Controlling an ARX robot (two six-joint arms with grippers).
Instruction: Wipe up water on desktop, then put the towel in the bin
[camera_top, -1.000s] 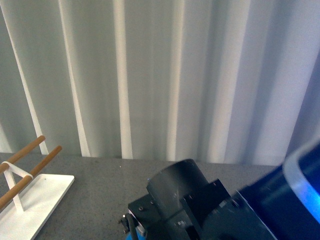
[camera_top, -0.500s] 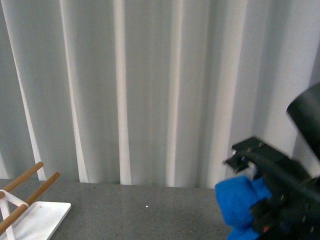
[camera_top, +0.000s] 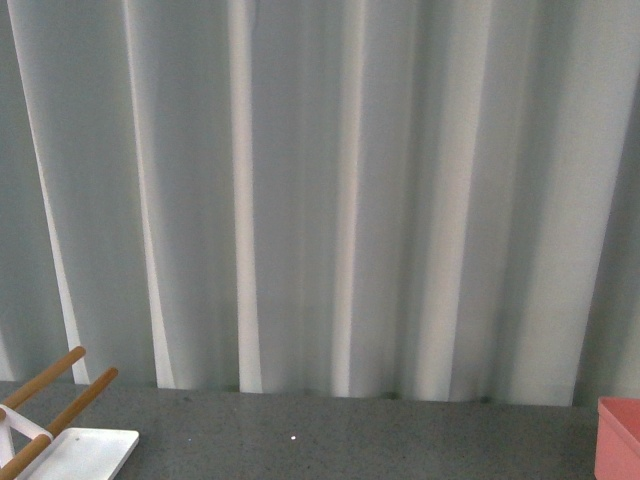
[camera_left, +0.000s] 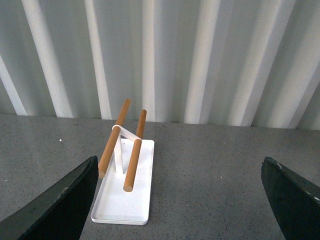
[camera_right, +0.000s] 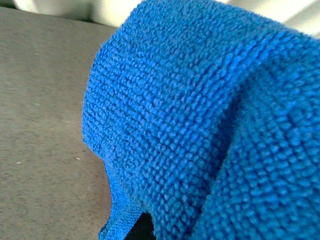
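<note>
One pale grey pleated curtain (camera_top: 320, 200) closed off the whole back of the room. Below it ran the dark grey, finely speckled matte bench (camera_top: 350, 440), dry-looking wherever it showed, though any thin film of water would have been hard to tell.

On the robot's left side of the bench lay the flat white tray (camera_left: 125, 200) carrying two round wooden rods (camera_left: 114, 140). At the far right edge of the front view stood a corner of the salmon-pink straight-walled plastic bin (camera_top: 618, 440). Too little of it showed to give its long axis.

Next in size, the bright royal-blue fluffy terry towel (camera_right: 200, 120) filled the right wrist view, folded over itself and held clear of the bench. The right tool's jaws were hidden behind the cloth, but with the towel bunched so close and off the surface, it read as clenched on the towel.

The left tool (camera_left: 179, 160) hung released, its dark fingers (camera_left: 65, 200) spread wide, facing the tray and holding nothing.

The wiping seemed done and the drop was left. The bin lay on the right, so the towel-bearing right arm was the nearer one. The bin did not show in the right wrist view, so its exact bearing from that tool could not be told.
</note>
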